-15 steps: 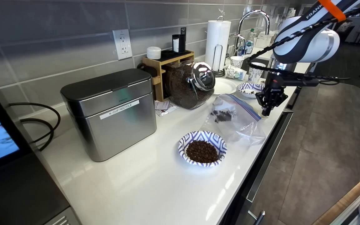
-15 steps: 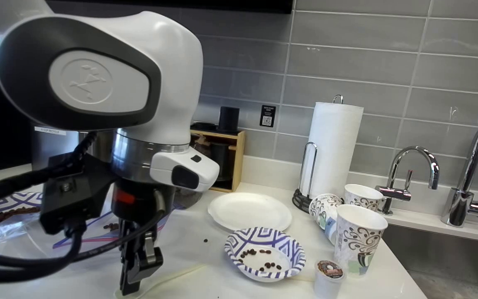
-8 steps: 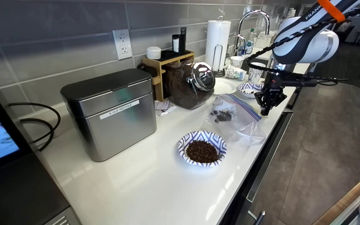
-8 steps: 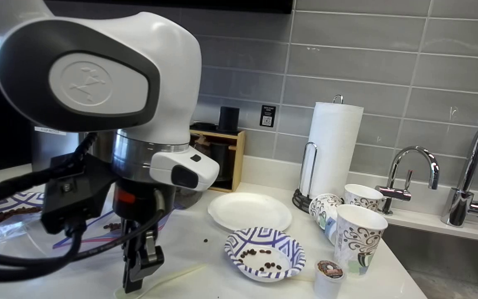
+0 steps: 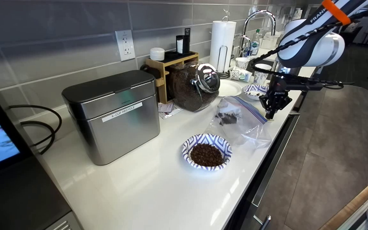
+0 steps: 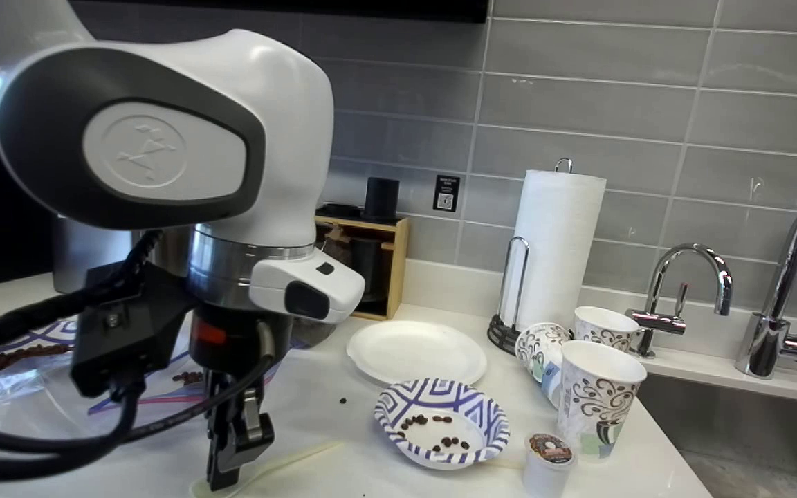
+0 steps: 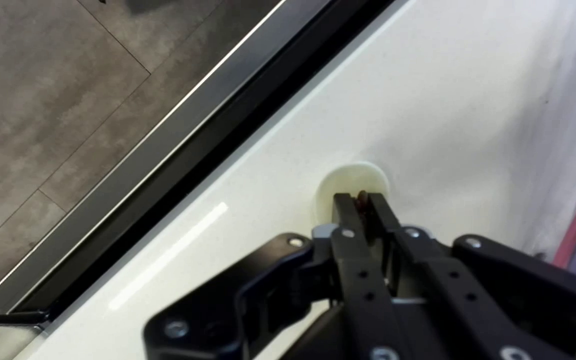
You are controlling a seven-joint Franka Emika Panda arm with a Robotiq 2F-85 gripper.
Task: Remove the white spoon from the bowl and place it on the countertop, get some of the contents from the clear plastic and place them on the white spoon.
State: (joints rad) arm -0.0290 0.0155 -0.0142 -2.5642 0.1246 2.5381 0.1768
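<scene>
The white spoon [image 7: 352,176] lies on the countertop, its bowl under my fingertips in the wrist view. Its handle [image 6: 295,457] points towards a patterned bowl [image 6: 485,422] with several coffee beans. My gripper [image 7: 361,198] is nearly closed with a dark reddish coffee bean [image 7: 362,197] between its tips; whether more are held is hidden. The gripper also shows in both exterior views [image 5: 269,115] [image 6: 223,476], its tips low over the spoon's bowl. The clear plastic bag [image 5: 251,129] lies beside it with a dark clump of beans [image 5: 227,118] inside.
A patterned bowl full of coffee beans [image 5: 186,150] stands near the bag. A white plate [image 6: 416,349], paper cups [image 6: 602,394] and a coffee pod [image 6: 547,467] stand by the sink. A glass jar [image 5: 187,88] and steel bin [image 5: 126,127] are at the wall. The counter edge [image 7: 248,165] is close.
The arm has shifted slightly towards the bag side, and the wrist has lowered a little. The fingertips stay over the spoon's bowl. The spoon, bag and bowls have not moved.
</scene>
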